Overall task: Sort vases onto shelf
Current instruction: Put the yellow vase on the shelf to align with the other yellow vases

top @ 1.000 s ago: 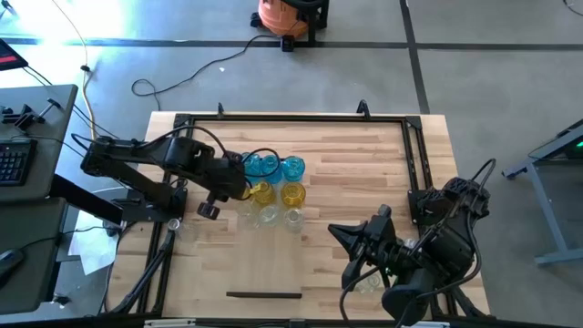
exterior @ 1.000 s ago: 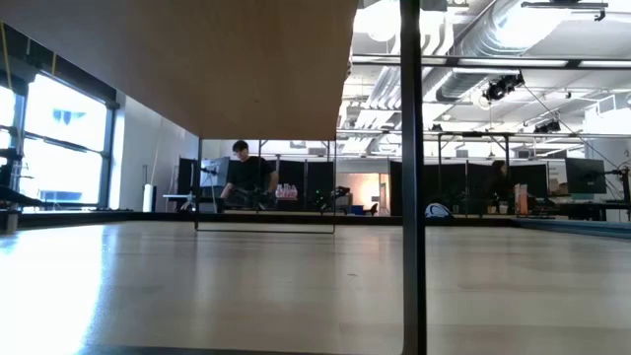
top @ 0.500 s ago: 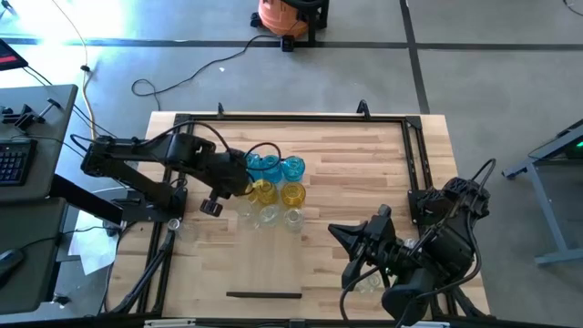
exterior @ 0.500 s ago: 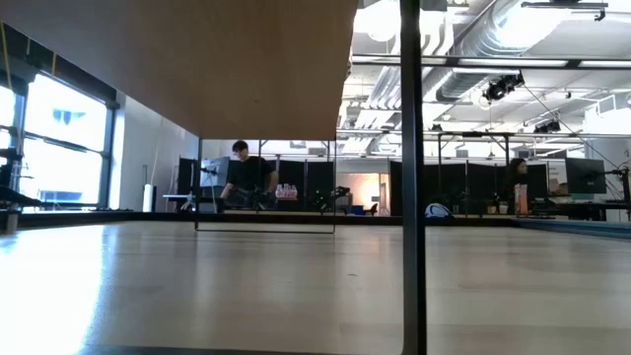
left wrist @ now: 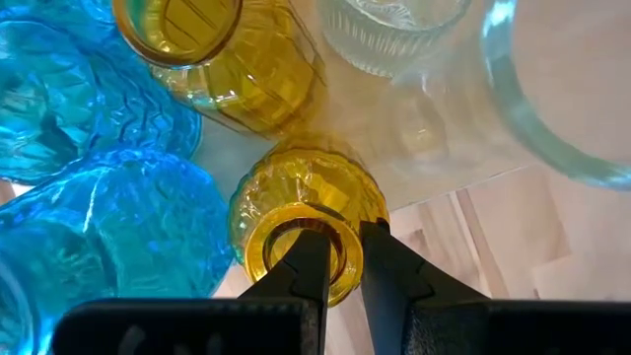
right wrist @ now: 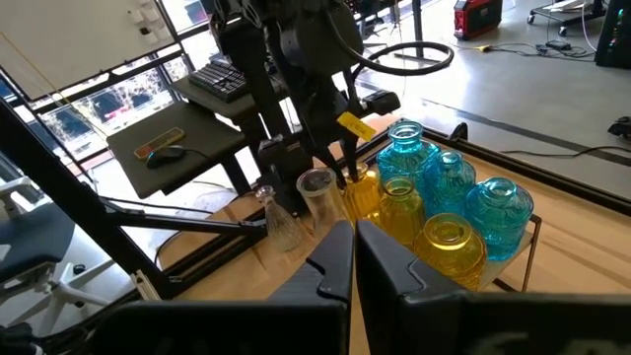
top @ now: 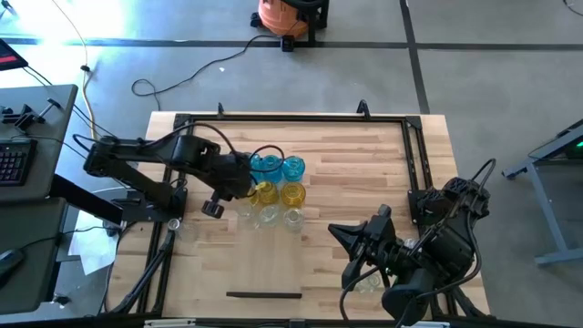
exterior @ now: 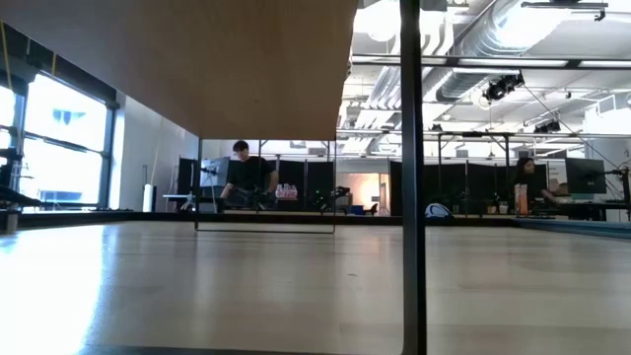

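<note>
**Vase cluster at desk centre, left hand pinching a yellow rim**

Landmark: the cluster of vases (top: pixel 273 189), standing mid-desk, nearer the far edge than the near edge.
- Blue vases (top: pixel 292 168): the cluster's far row, beside a black wire frame.
- Yellow vases (top: pixel 291 194): the middle row.
- Clear vases (top: pixel 269 215): the near row.
- Left hand (left wrist: pixel 340 258): at the cluster's left side, fingers nearly together, nipping the rim of a yellow vase (left wrist: pixel 306 212), one finger inside the mouth and one outside.
- Right hand (right wrist: pixel 354 258): well apart from the cluster, toward the desk's near right corner, fingers pressed together, holding nothing.
- Desk (top: pixel 364 182): bare plank lies open right of the cluster and between cluster and near edge, where a thin dark strip (top: pixel 264 294) rests.
</note>
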